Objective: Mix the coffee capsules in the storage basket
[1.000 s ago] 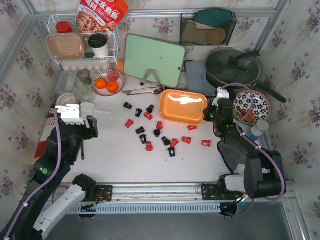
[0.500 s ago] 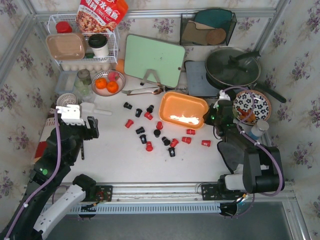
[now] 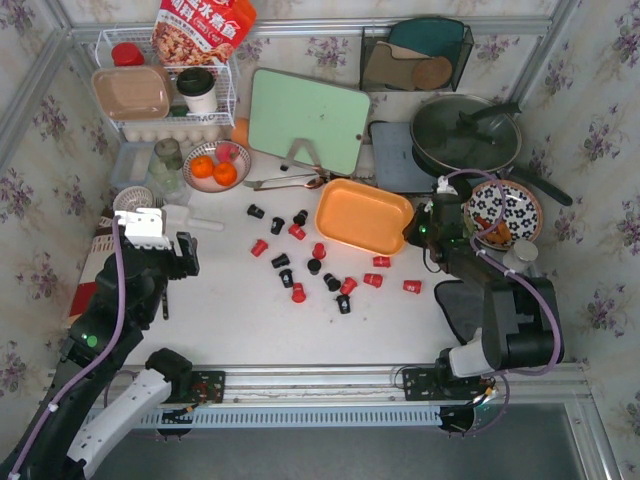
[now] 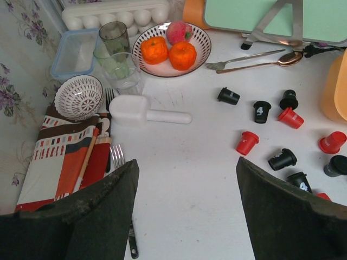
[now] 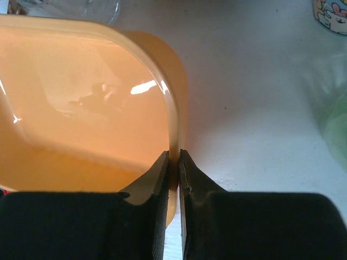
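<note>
The storage basket is an empty shallow orange tray at centre right, its right end tipped up. My right gripper pinches that end's rim; in the right wrist view the thin rim of the basket sits between the nearly closed fingers of the gripper. Red and black coffee capsules lie loose on the white table left of and below the basket, such as a red one and a black one. My left gripper hangs open at the left, its fingers spread wide, with capsules ahead to its right.
A green cutting board stands behind the basket. A bowl of oranges, a white scoop, a fork and spoon lie at the left. A pan and a patterned plate sit to the right.
The basket has been tipped and turned by its right end, its glare shifting, and now sits slightly further back and left. The left arm has not moved.
</note>
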